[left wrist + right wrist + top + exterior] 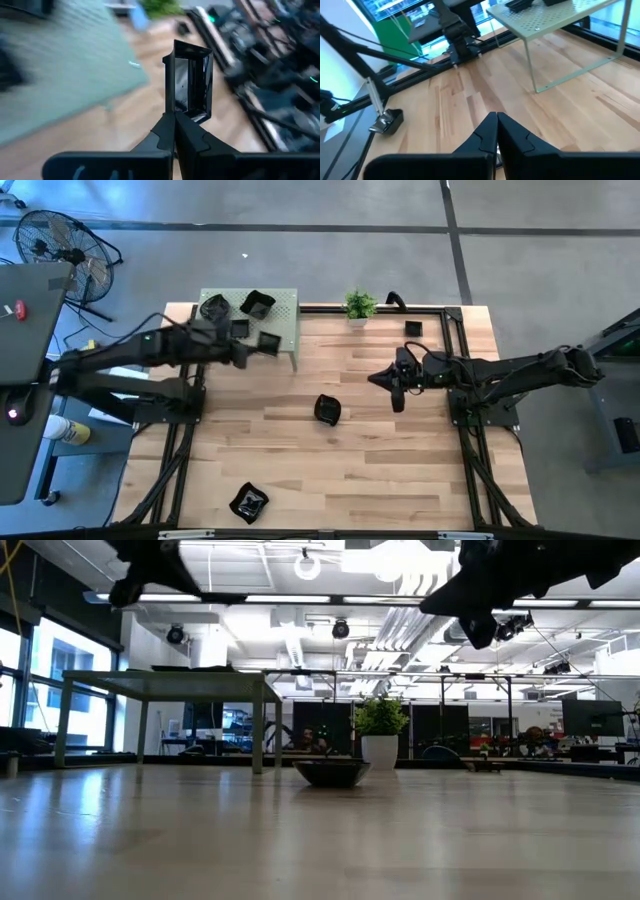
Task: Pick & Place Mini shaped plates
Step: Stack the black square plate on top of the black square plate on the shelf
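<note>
The left gripper [262, 346] hangs over the front edge of the pale green perforated shelf [285, 330] at the tabletop's [380, 450] far left corner, its fingers closed on one square black plate [190, 82]. Three more plates sit on the shelf. Three plates lie on the tabletop: one near the centre [327, 409], one by the near edge [247, 502], one near the far right corner [413, 328]. The right gripper [396, 385] hovers right of centre, fingers pressed together, empty.
</note>
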